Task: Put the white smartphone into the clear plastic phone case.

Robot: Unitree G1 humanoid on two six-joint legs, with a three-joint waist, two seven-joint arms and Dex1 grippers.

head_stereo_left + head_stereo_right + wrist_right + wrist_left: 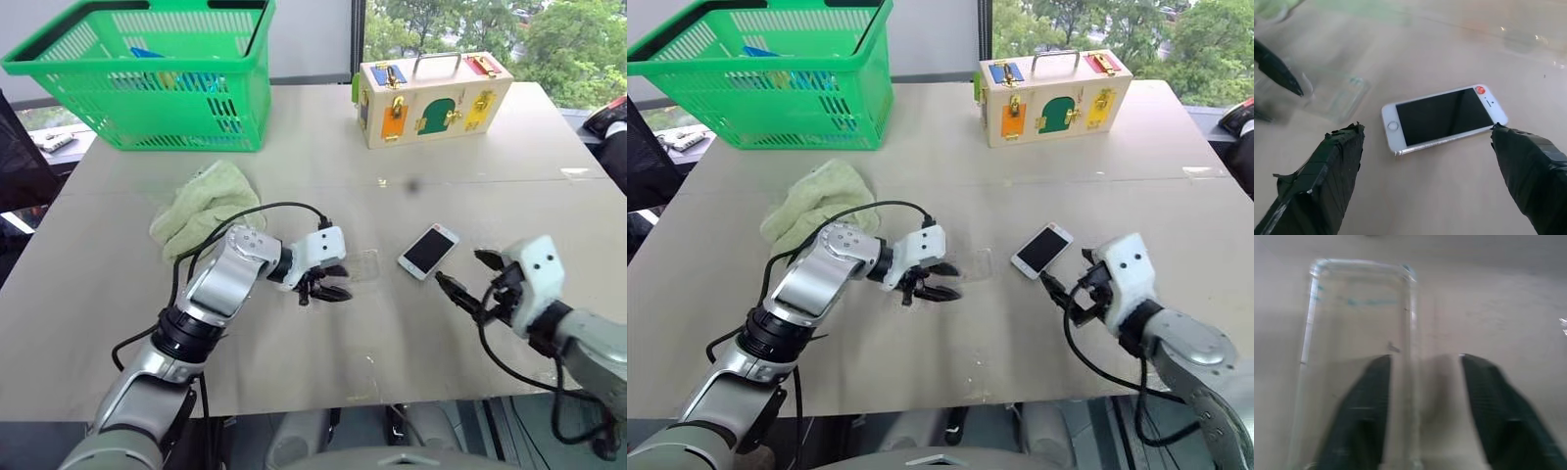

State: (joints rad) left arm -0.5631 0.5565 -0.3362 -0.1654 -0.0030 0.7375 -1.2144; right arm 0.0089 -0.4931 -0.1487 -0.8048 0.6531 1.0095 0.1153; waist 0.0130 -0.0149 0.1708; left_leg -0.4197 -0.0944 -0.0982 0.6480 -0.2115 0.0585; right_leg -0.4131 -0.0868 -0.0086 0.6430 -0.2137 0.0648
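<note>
From the head views, the white smartphone [428,250] is seen lying flat, screen up, on the worktop [323,157], with the clear plastic phone case [363,265] near it, just in front of the left gripper [326,285]. In the left wrist view, the fingers [1364,418] are parted and nothing is held; the thin case looks light, springy and easily slid. In the right wrist view, the right gripper [1425,171] is spread wide and empty; the smooth, rigid phone is best taken by its long edges.

On the worktop [323,147], the white smartphone [428,251] lies right of the clear plastic phone case [361,265]; green plastic basket [147,73] at far left corner, wooden latch box [431,96] at far edge.
</note>
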